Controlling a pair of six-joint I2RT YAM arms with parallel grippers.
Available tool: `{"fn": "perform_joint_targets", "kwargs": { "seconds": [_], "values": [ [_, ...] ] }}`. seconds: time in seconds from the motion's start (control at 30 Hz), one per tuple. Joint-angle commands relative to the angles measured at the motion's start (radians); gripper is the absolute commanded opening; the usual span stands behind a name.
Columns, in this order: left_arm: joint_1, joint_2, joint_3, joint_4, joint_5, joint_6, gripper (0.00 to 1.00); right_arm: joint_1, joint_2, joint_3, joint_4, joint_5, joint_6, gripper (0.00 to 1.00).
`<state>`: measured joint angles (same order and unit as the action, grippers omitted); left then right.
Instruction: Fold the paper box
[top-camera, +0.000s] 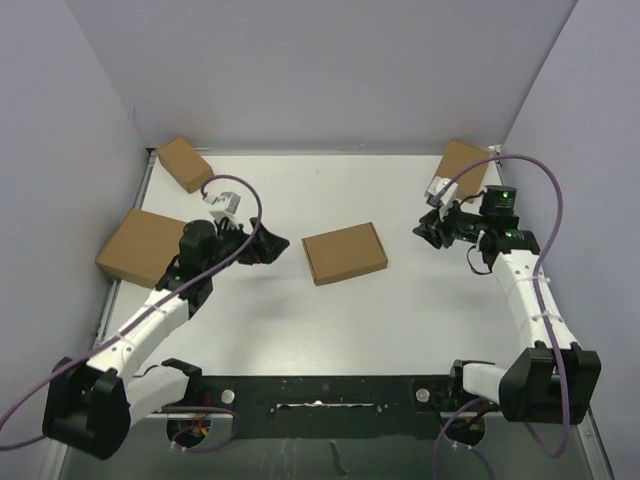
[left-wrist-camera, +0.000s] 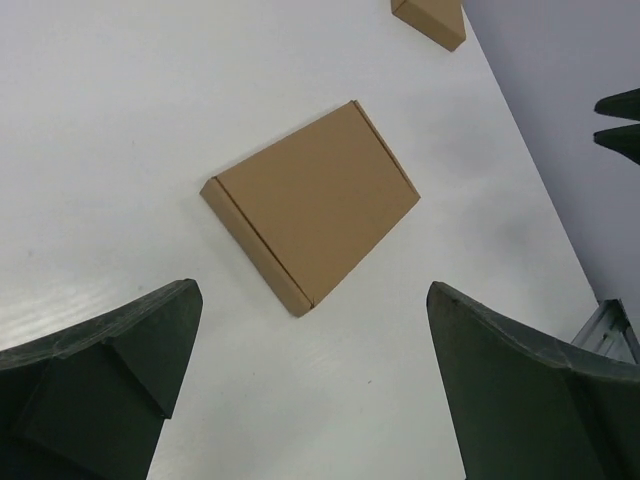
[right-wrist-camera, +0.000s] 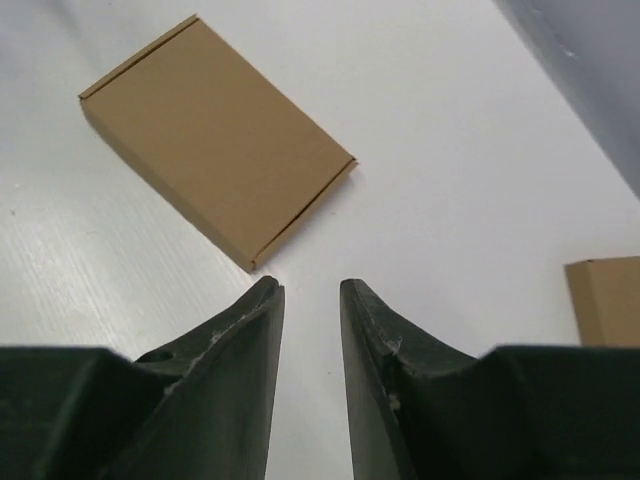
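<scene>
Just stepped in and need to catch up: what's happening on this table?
The shallow brown cardboard mailer box lies closed and flat mid-table, and neither arm touches it. The left gripper hovers beside it, fingers wide apart; the right gripper is off on the other side, fingers narrowly parted, empty. Other brown cardboard boxes sit at the edges of the white table.

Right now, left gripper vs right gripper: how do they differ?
1. The left gripper has its jaws wide apart. The right gripper has its jaws nearly together, with only a narrow gap showing.
2. The left gripper sits left of the paper box, while the right gripper sits to its right.
Shared: both are empty, clear of the box, and point toward it. The box lies closed and flat between them.
</scene>
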<state>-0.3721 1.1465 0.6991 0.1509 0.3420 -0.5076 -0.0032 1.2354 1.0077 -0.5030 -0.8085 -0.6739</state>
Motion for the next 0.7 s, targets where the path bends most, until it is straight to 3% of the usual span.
{"fn": "perform_joint_targets", "kwargs": {
  "seconds": [0.0, 0.2, 0.23, 0.27, 0.4, 0.57, 0.67],
  "values": [
    [0.035, -0.181, -0.126, 0.147, -0.022, -0.136, 0.98, -0.084, -0.09, -0.022, 0.072, -0.081, 0.08, 0.37],
    [0.067, -0.334, -0.104, -0.028, 0.034, -0.182, 0.98, -0.133, -0.158, 0.01, 0.048, -0.012, 0.125, 0.82],
    [0.069, -0.363, -0.088, -0.053, 0.036, -0.176, 0.98, -0.14, -0.157, 0.031, 0.028, -0.013, 0.138, 0.95],
    [0.072, -0.389, -0.065, -0.083, 0.037, -0.165, 0.98, -0.146, -0.155, 0.056, 0.006, -0.017, 0.15, 0.99],
    [0.076, -0.439, 0.071, -0.242, 0.026, -0.089, 0.98, -0.158, -0.14, 0.197, -0.107, -0.032, 0.203, 0.98],
    [0.075, -0.406, 0.246, -0.405, 0.03, -0.011, 0.98, -0.159, -0.14, 0.344, -0.148, 0.178, 0.458, 0.98],
    [0.075, -0.371, 0.34, -0.476, 0.027, 0.025, 0.98, -0.159, -0.14, 0.436, -0.213, 0.181, 0.51, 0.98]
  ]
}}
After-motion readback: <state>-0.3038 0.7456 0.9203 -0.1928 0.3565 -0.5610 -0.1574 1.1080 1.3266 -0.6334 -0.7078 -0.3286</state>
